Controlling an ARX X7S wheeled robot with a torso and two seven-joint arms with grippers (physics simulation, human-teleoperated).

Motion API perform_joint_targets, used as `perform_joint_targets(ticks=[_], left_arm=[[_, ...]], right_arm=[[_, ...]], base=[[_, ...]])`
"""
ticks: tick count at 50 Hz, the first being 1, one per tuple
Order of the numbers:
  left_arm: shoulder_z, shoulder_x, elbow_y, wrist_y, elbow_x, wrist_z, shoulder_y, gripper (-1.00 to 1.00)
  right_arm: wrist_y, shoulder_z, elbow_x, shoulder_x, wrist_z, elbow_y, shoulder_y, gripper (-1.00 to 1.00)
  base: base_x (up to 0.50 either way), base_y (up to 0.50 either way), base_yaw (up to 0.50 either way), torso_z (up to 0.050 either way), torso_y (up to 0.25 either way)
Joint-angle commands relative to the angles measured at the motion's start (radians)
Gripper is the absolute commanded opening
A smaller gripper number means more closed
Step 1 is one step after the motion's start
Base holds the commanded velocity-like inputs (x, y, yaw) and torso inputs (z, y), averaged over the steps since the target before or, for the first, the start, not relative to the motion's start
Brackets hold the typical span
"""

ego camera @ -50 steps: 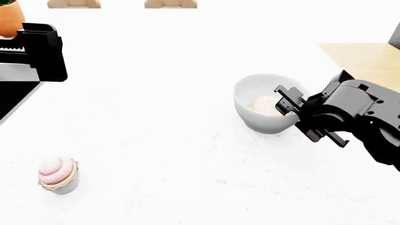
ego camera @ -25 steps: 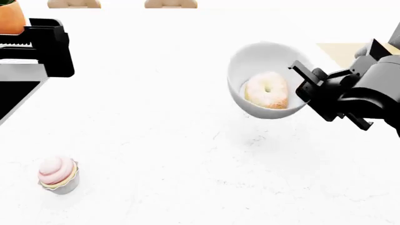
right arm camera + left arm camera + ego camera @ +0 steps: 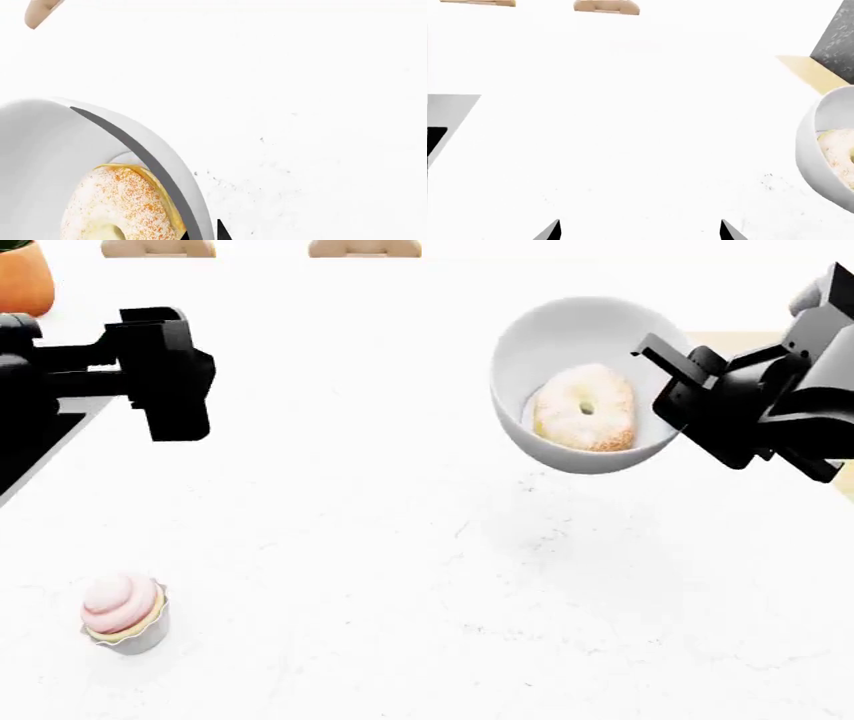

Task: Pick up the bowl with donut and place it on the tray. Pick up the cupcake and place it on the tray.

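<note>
Head view: one bowl [image 3: 587, 350] with one donut [image 3: 585, 408] gripped by right end effector [image 3: 663, 370]; one cupcake [image 3: 123, 613]; left end effector [image 3: 174, 390] state unclear.

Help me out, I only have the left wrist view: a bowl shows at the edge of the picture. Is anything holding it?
Observer: Yes. In the head view the right gripper is clamped on the rim of the bowl, which hangs above the counter.
Operator: Is the donut inside?
Observer: Yes, the donut leans against the wall of the tilted bowl.
Operator: Where is the cupcake?
Observer: The cupcake stands upright on the counter, near the robot on its left side, with nothing touching it.
</note>
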Motion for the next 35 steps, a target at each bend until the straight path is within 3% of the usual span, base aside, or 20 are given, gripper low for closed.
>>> perform_joint_targets(ticks=[1,5,9,11,14,25,35], left_arm=[[0.11,0.046,-0.007,0.082,-0.356,-0.226,-0.191,1.0],[0.266,0.033,0.008,0.157,-0.49,-0.23,-0.353,1.0],[0.485,-0.012,0.028,0.19,-0.594,-0.23,-0.533,1.0],[0.626,-0.033,0.042,0.195,-0.595,-0.174,-0.619,1.0],[0.709,-0.057,0.081,0.217,-0.596,-0.137,-0.634,1.0],[0.827,-0.104,0.171,0.248,-0.596,-0.102,-0.635,1.0],[0.846,-0.128,0.197,0.247,-0.596,-0.111,-0.635,1.0]], right_arm=[[0.031,-0.003,0.003,0.029,0.005,0.015,0.013,-1.0],[0.057,-0.018,-0.011,0.017,-0.016,0.078,0.027,-1.0],[0.068,-0.031,-0.039,-0.004,-0.044,0.135,0.036,-1.0],[0.076,-0.036,-0.049,-0.013,-0.06,0.159,0.04,-1.0],[0.086,-0.043,-0.06,-0.02,-0.076,0.186,0.045,-1.0],[0.037,-0.02,-0.034,0.024,-0.046,0.088,-0.001,-1.0],[0.063,-0.028,-0.05,0.023,-0.094,0.143,0.001,-1.0]], base=[[0.0,0.0,0.0,0.0,0.0],[0.0,0.0,0.0,0.0,0.0],[0.0,0.0,0.0,0.0,0.0],[0.0,0.0,0.0,0.0,0.0],[0.0,0.0,0.0,0.0,0.0],[0.0,0.0,0.0,0.0,0.0],[0.0,0.0,0.0,0.0,0.0]])
